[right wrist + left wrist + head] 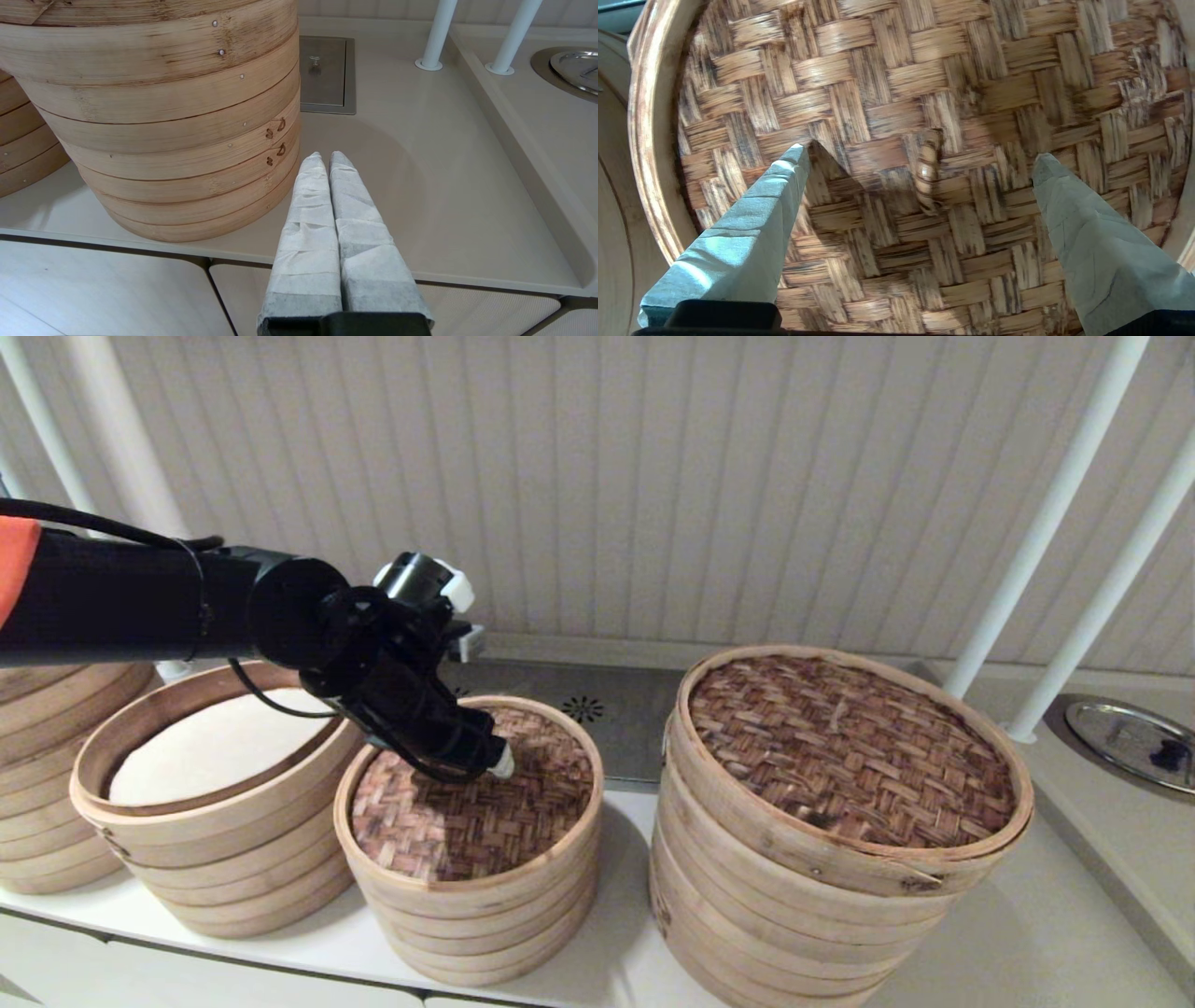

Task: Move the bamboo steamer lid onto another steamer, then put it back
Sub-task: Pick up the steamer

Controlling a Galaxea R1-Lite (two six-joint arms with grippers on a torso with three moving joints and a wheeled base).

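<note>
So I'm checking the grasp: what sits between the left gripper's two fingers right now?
In the left wrist view, the left gripper is open above the bamboo steamer lid, and the lid's small loop handle lies between the fingers, not yet pinched.

Bamboo steamer lid (471, 812): pale wood rim, pinkish-tan herringbone weave. Larger lid (850, 747), right of it: darker brown weave. Open steamer (201, 803), left of it: white cloth liner, brown inner rim. Counter (1018, 933): pale beige.

No legible text, label, brand or number appears in any view. The largest steamer stack (154, 116) bears only small dark loop-shaped binding marks on its side wall, which form no readable characters.
</note>
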